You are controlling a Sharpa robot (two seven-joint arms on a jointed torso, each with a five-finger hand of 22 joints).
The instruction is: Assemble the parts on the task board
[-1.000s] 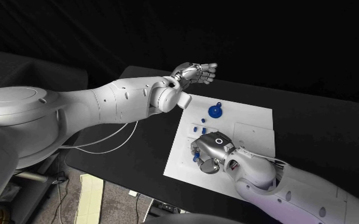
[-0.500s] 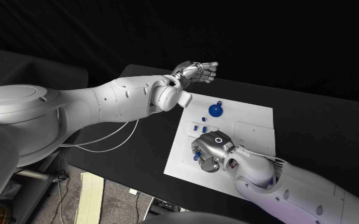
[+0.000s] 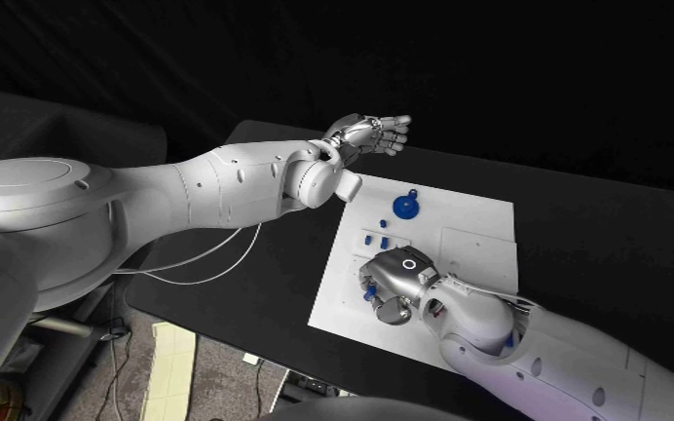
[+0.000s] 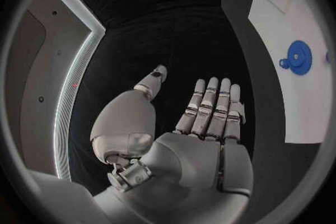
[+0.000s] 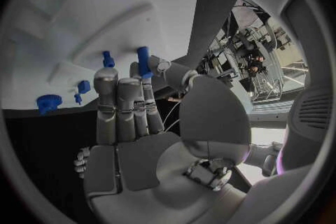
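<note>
Black drape (image 3: 337, 31) hangs behind my black table (image 3: 590, 216); pale floor (image 3: 168, 367) below left, cables (image 3: 210, 260) trailing there.

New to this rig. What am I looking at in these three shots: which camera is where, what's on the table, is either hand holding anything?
It is a two-armed robot at a black table. The head view looks down from its head; each round picture comes from a camera at one wrist, behind that hand.

The white plate is the task board, with small blue parts: a blue gear and several blue pegs.

The left hand hovers beyond the board's far corner, its fingers straight and apart, holding nothing.

The right hand is down over the board's near side. Its wrist view shows a blue peg at its fingertips; whether it is actually gripped, I cannot tell.
</note>
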